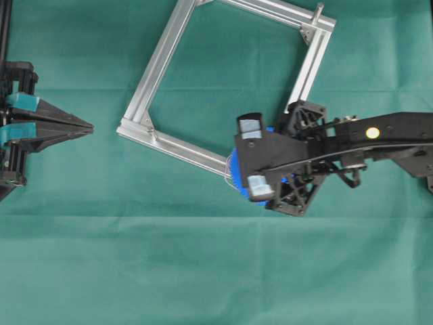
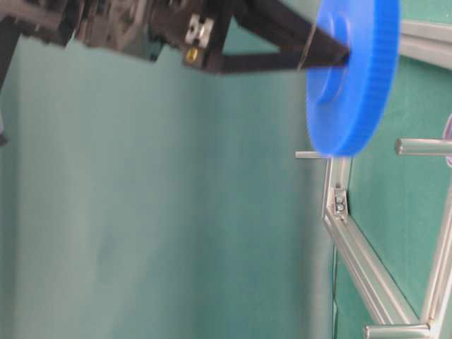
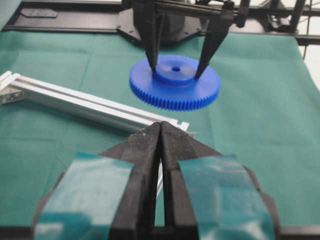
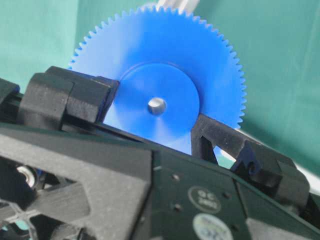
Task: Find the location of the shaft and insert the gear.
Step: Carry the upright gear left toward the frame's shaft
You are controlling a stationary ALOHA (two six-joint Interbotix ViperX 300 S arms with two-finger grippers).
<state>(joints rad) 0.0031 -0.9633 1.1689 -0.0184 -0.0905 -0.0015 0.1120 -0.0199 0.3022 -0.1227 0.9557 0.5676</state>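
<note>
The blue toothed gear [image 3: 175, 95] hangs level above the cloth, with my right gripper [image 3: 176, 71] shut on its raised hub. From overhead only a blue sliver of the gear [image 1: 233, 169] shows under the right gripper [image 1: 255, 157], at the frame's lower right corner. The shaft [image 2: 308, 154] is a short thin pin that sticks out of that corner, just past the gear's [image 2: 353, 78] rim. Something silvery shows through the centre hole of the gear [image 4: 165, 60]. My left gripper [image 1: 89, 126] stays shut and empty at the far left.
The square aluminium frame [image 1: 162, 64] lies tilted on the green cloth. A taller silvery peg [image 1: 318, 12] stands at its far right corner. A thin pale wire [image 1: 226, 177] peeks out beside the gear. One frame bar [image 3: 75, 99] runs in front of the left gripper.
</note>
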